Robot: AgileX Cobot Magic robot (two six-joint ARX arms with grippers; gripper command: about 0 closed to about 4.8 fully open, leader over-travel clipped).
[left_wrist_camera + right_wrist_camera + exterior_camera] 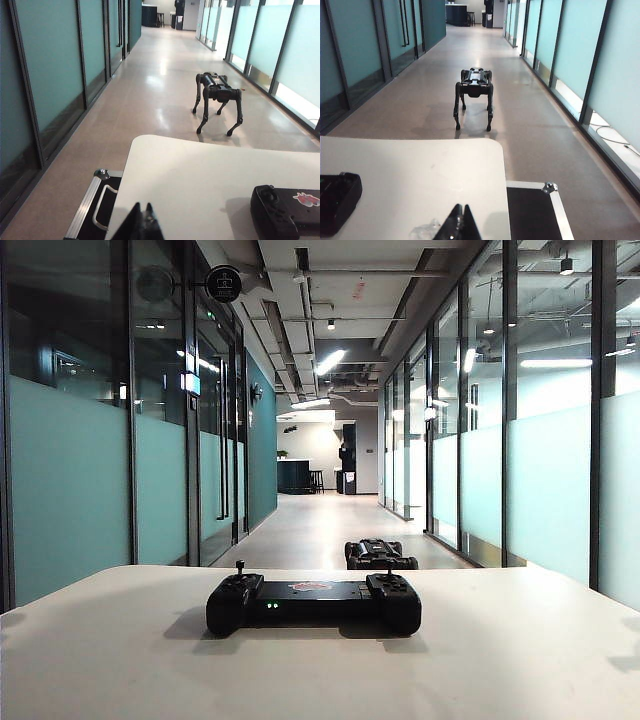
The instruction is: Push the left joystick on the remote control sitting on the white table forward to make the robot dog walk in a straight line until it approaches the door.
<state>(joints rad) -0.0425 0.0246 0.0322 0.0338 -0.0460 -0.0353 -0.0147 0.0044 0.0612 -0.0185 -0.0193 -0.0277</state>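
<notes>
**A small stick to push, not to grasp**

Exterior view: you see the remote (314, 604) lying flat in the middle of the table (120, 660). The left stick (240, 567) stands up thin from its left handle, with a small knob on top. I judge it light and springy, and perhaps slippery, so press the knob from behind with one closed tip and do not pinch it. The remote itself may slide on the smooth top. Only the back of the dog (380, 553) shows behind the table edge. No gripper appears here.

Left wrist view: the left gripper (141, 226) is closed, its fingers together and holding nothing. The remote (286, 210) lies well apart from the tips, off to one side and slightly ahead. Here the dog (218, 100) stands fully visible on the corridor floor.

Right wrist view: the right gripper (460, 224) is also closed and empty. Only one handle of the remote (337, 199) shows, well apart from the tips. The dog (474, 96) stands beyond the table.
</notes>
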